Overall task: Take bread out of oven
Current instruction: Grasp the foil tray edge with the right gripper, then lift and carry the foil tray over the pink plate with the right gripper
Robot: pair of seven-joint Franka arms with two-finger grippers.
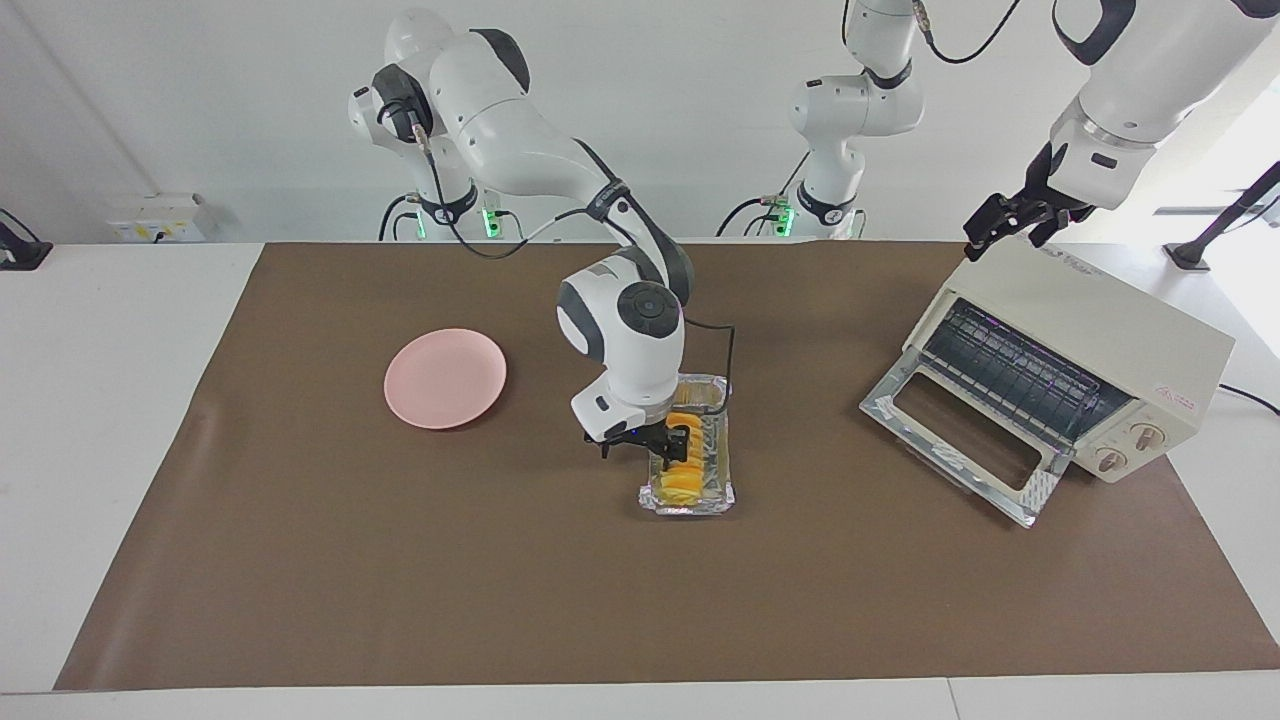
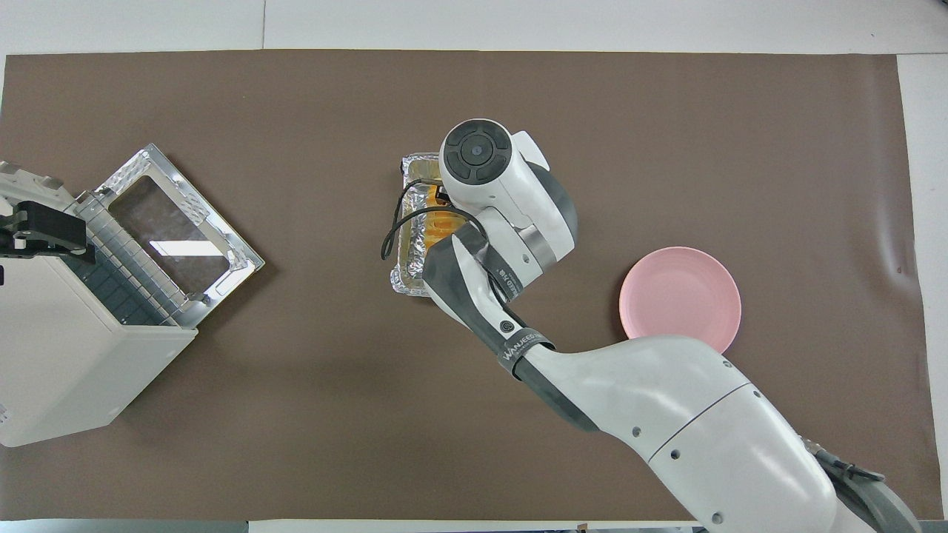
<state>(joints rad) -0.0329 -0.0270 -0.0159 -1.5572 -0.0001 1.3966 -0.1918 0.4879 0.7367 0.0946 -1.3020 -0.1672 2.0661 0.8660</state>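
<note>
The golden-yellow bread [image 1: 681, 482] lies in a crinkled silver foil tray [image 1: 690, 505] on the brown mat in the middle of the table. My right gripper [image 1: 672, 445] is down in the tray with its fingers still open around the bread's middle. In the overhead view the right wrist covers most of the bread [image 2: 443, 222] and tray [image 2: 407, 283]. The cream-white oven [image 1: 1100, 330] stands at the left arm's end of the table with its door [image 1: 955, 440] dropped open and its wire rack bare. My left gripper [image 1: 1010, 225] waits over the oven's top corner.
A pink plate [image 1: 445, 378] lies on the mat toward the right arm's end of the table, beside the tray. The oven's open door [image 2: 178, 229] juts out toward the tray. The brown mat [image 1: 400, 560] covers most of the table.
</note>
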